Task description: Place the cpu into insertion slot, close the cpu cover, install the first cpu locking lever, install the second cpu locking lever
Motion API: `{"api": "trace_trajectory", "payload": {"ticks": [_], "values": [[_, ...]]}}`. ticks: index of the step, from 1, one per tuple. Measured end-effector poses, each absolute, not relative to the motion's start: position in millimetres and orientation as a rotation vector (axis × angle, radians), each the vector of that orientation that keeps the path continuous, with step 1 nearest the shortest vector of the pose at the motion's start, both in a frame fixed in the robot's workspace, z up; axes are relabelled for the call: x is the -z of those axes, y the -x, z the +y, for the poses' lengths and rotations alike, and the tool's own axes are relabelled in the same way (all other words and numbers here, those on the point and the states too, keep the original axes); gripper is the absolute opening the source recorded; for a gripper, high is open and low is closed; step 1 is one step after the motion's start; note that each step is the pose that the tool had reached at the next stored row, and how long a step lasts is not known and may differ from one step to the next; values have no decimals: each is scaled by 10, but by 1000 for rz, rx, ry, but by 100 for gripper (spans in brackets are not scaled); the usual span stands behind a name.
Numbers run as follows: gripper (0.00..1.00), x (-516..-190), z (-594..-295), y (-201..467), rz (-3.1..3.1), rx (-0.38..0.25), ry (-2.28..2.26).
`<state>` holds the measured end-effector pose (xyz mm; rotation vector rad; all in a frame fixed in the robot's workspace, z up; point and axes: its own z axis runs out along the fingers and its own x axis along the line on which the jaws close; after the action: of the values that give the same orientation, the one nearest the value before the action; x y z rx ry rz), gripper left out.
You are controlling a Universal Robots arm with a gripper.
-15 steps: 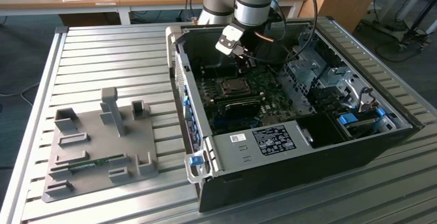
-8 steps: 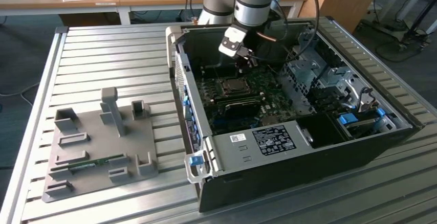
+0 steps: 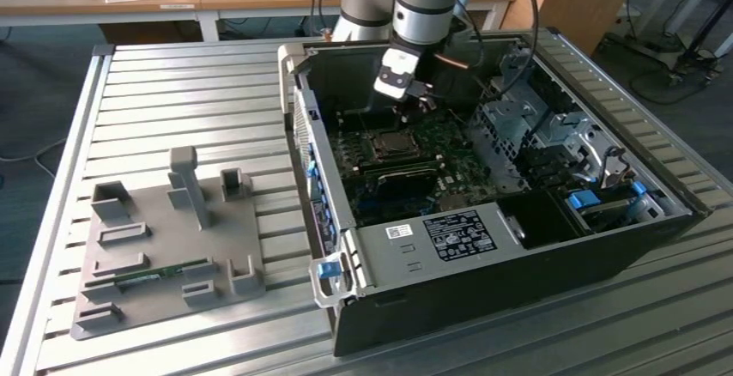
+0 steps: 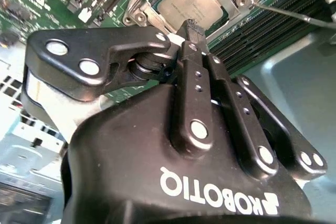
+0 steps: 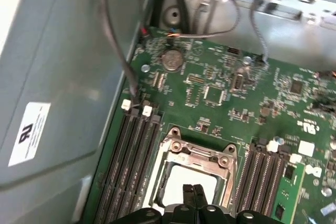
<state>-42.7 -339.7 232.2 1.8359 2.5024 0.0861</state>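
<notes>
The cpu [image 4: 190, 1], a flat square chip with a silver-grey top, lies in the insertion slot [image 3: 390, 143] on the green motherboard inside the open computer case. The cpu cover [image 5: 197, 152], a silver frame, lies flat around the chip [image 5: 181, 186]. My gripper [image 4: 192, 24] hovers just above the chip's edge, fingers pressed together with nothing between them. In the first wrist view the gripper [image 5: 193, 189] is over the chip's top. A thin metal locking lever [image 4: 294, 13] runs out from the socket's corner. In the exterior view my gripper [image 3: 421, 101] hangs over the board behind the socket.
Long black memory slots [image 5: 130, 156] flank the socket on both sides. Loose cables [image 5: 118, 51] hang by the case wall. Drive cages [image 3: 538, 127] fill the case at the exterior view's right. A grey fixture tray [image 3: 160, 247] holding a green memory stick [image 3: 149, 275] rests on the slatted table.
</notes>
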Motion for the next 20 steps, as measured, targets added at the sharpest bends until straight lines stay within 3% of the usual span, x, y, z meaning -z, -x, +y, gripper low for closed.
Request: {"api": "trace_trajectory", "payload": {"ticks": [20], "values": [[11,-2315,-3397,427,2803,-95,-1357]]}}
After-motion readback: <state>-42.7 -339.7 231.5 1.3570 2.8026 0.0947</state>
